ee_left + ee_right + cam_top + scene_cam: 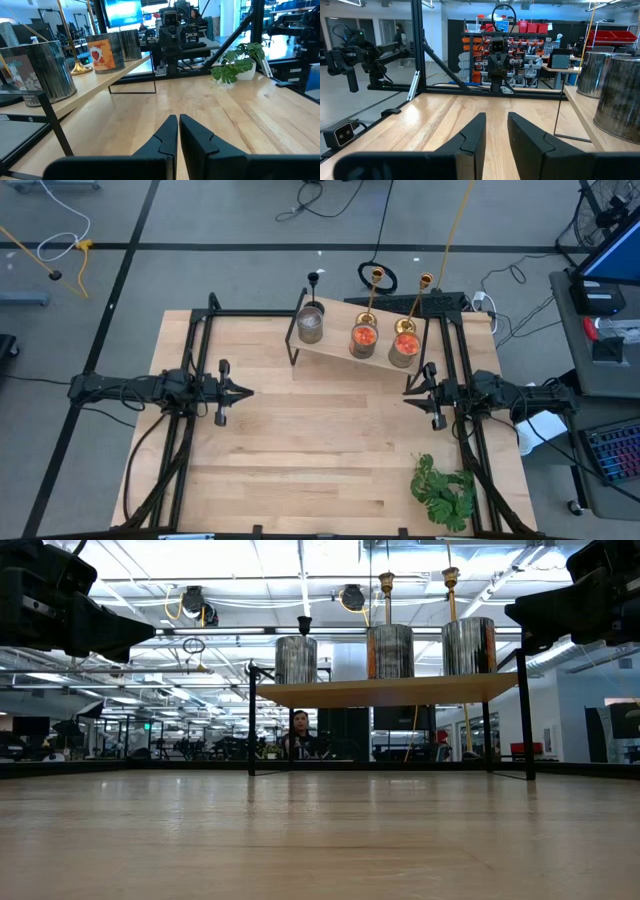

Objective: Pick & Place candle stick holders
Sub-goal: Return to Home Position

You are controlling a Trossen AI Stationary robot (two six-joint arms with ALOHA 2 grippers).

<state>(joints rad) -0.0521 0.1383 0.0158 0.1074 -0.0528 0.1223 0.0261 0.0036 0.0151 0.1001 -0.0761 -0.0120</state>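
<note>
We count three slim stemmed candle stick holders: one small black candle stick holder [314, 278], plus a first shiny gold candle stick holder [378, 276] and a second gold candle stick holder [425, 281]. We find three round metal candle jars: one grey-topped candle jar [311, 326], a first orange-topped candle jar [363, 338] and a second orange-topped candle jar [404, 346]. There is one wooden shelf [335, 345] on black legs, one green leafy plant [443, 490] and one pale wooden tabletop [300, 460]. We count two grippers: left gripper [248, 391], right gripper [407, 397]. At least two people.

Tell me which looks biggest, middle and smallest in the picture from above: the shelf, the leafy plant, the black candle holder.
Largest: the shelf.
Middle: the leafy plant.
Smallest: the black candle holder, just a thin stem.
</note>
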